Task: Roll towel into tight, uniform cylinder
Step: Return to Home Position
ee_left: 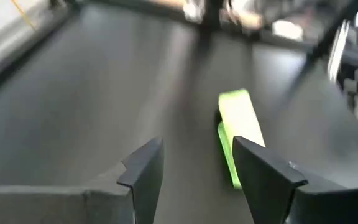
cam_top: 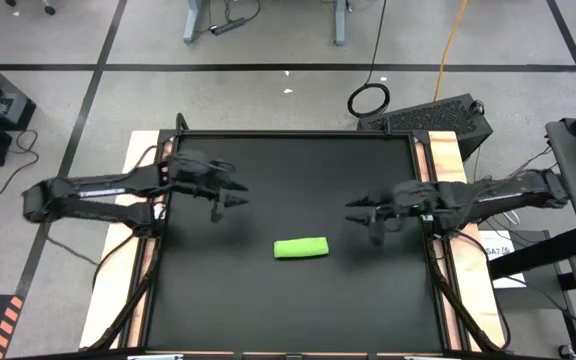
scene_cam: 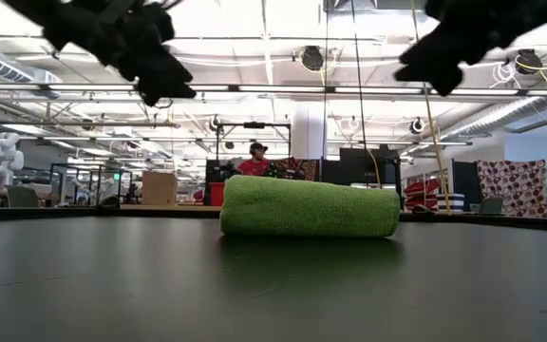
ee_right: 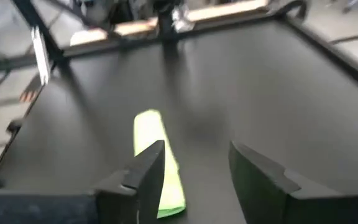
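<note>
Black tabletop fills the middle, with pale wood strips down its sides. Out on the grey floor there's a black cable loop, an orange cable trailing away, and a dark case just beside one table corner. Across the room: a person in red, a cardboard box to one side, a white figure far off, and patterned cloth opposite.

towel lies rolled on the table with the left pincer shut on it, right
No: the towel lies rolled on the table, but the left pincer is open and clear of it, as the high and left wrist views show.
</note>
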Motion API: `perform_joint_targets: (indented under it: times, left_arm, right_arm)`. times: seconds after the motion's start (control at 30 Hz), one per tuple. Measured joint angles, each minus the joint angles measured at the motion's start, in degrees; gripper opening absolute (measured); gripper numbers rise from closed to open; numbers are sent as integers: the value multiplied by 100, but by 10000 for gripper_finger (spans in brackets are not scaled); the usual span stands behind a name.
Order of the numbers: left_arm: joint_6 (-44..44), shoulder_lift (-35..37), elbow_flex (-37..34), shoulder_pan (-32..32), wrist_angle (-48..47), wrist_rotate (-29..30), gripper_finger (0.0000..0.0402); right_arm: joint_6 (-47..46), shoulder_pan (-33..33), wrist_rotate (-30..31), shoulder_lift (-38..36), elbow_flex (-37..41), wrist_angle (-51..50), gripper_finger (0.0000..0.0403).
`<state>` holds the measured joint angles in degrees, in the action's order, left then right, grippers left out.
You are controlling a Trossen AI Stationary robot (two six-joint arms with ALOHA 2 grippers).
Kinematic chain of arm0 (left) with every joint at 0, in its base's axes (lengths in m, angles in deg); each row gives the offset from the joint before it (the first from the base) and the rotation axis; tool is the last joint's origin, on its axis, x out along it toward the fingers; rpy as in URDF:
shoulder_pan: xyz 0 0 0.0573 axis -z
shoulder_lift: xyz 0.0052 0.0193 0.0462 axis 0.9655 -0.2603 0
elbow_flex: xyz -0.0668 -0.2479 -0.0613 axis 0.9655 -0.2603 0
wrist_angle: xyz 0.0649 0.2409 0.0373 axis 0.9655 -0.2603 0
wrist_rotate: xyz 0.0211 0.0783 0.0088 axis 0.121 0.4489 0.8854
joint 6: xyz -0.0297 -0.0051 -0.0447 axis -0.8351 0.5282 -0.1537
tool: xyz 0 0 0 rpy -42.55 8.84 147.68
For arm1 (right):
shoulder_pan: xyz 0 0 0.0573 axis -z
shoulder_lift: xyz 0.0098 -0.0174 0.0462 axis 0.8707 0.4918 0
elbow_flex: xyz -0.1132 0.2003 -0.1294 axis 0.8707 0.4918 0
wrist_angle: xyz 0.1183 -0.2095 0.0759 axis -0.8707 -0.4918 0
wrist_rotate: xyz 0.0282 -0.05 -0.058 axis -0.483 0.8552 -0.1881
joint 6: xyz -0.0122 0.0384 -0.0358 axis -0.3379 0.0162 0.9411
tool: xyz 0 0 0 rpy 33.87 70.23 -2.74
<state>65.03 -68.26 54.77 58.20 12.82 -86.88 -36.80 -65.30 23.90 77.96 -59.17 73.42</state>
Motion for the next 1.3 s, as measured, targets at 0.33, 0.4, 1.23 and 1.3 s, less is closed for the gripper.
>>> perform_joint_targets:
  times: [0.33, 0.4, 1.23, 1.3]
  left_arm:
    - [-1298, 2152, -1743, -233, 823, 400, 196]
    - [-1544, 2508, -2102, -240, 798, 528, 196]
    - [-1936, 3848, -3568, -240, 1153, 1069, 196]
    - [-1962, 3848, -3568, -240, 1154, 1069, 196]
  right_arm:
    - [-853, 118, 487, -2573, 1717, 209, 143]
    - [-1045, 118, 580, -2947, 2076, 391, 141]
    - [-1234, 140, 1042, -4282, 3094, 786, 139]
    - [-1234, 140, 1042, -4282, 3094, 786, 139]
